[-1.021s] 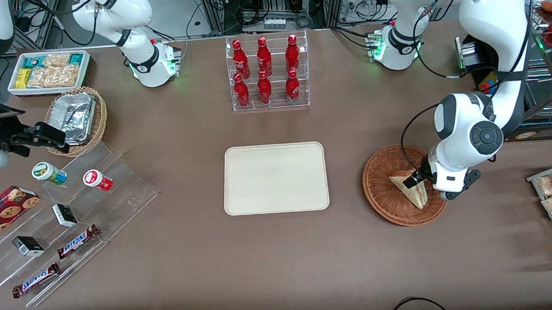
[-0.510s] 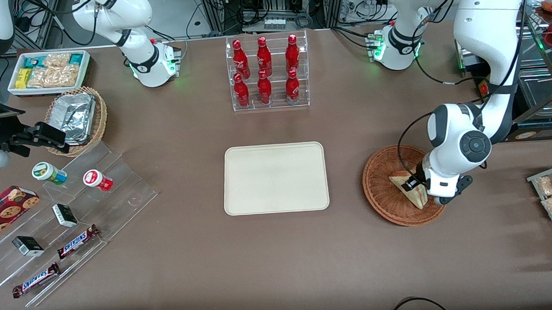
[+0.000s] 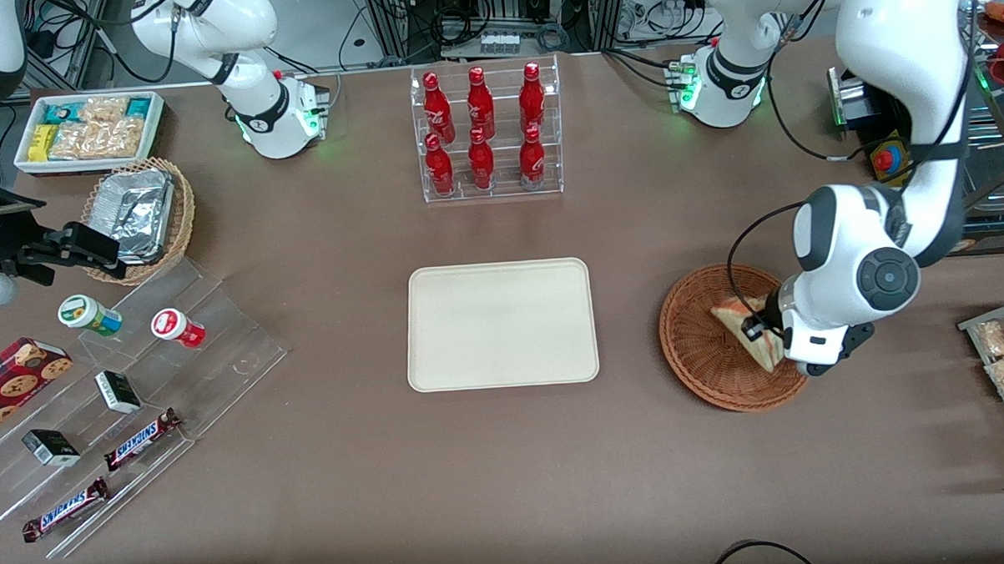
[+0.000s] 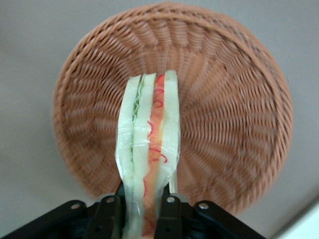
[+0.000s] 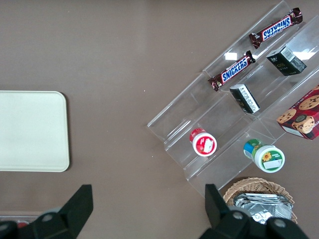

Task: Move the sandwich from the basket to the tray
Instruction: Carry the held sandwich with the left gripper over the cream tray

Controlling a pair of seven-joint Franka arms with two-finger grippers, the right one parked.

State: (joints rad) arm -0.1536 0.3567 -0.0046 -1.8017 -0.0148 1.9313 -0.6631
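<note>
Gripping the sandwich (image 4: pixel 147 149) over the basket (image 3: pixel 696 350), the pincer (image 4: pixel 142 209) hangs above brown wicker (image 3: pixel 508 465).

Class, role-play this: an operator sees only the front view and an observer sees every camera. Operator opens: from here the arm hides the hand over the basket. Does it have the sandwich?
Observer: Yes. The wrist camera shows the hand shut on the sandwich, one finger on each bread face.
Operator: Which way is the sandwich turned?
Observer: On edge, its pink and green filling facing the wrist camera.
Operator: Anything else in the basket?
Observer: No, the basket holds nothing else.
</note>
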